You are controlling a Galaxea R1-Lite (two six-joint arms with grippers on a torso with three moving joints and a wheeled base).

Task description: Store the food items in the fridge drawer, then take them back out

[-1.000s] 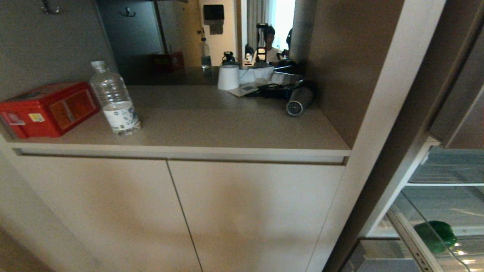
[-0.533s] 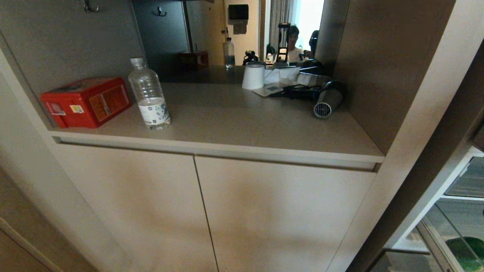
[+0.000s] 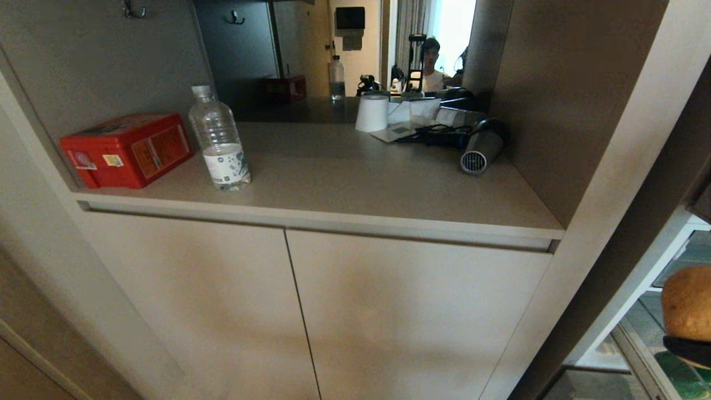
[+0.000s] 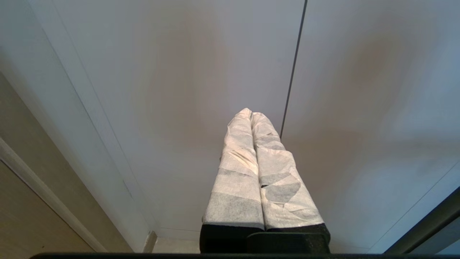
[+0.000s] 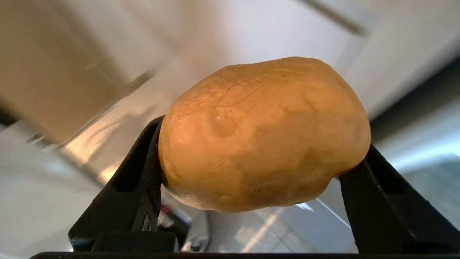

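Note:
A tan-brown potato (image 5: 264, 135) sits clamped between the black fingers of my right gripper (image 5: 262, 144). In the head view the potato (image 3: 689, 303) shows at the right edge, with one black finger (image 3: 687, 345) under it, above the fridge drawer (image 3: 633, 355). A patch of the green bell pepper (image 3: 684, 380) shows in the drawer below the gripper. My left gripper (image 4: 250, 114) is shut with nothing in it. Its white-wrapped fingers point at a white cabinet door, and it is outside the head view.
The beige counter (image 3: 344, 183) carries a red box (image 3: 128, 149), a water bottle (image 3: 219, 141), a white upside-down cup (image 3: 371, 113) and a grey hair dryer (image 3: 480, 150). White cabinet doors (image 3: 389, 311) stand below. A mirror behind reflects a person (image 3: 430, 64).
The head camera swung left early on, shifting the whole scene right. Since then the potato in my right gripper has come into the right edge, above the pepper.

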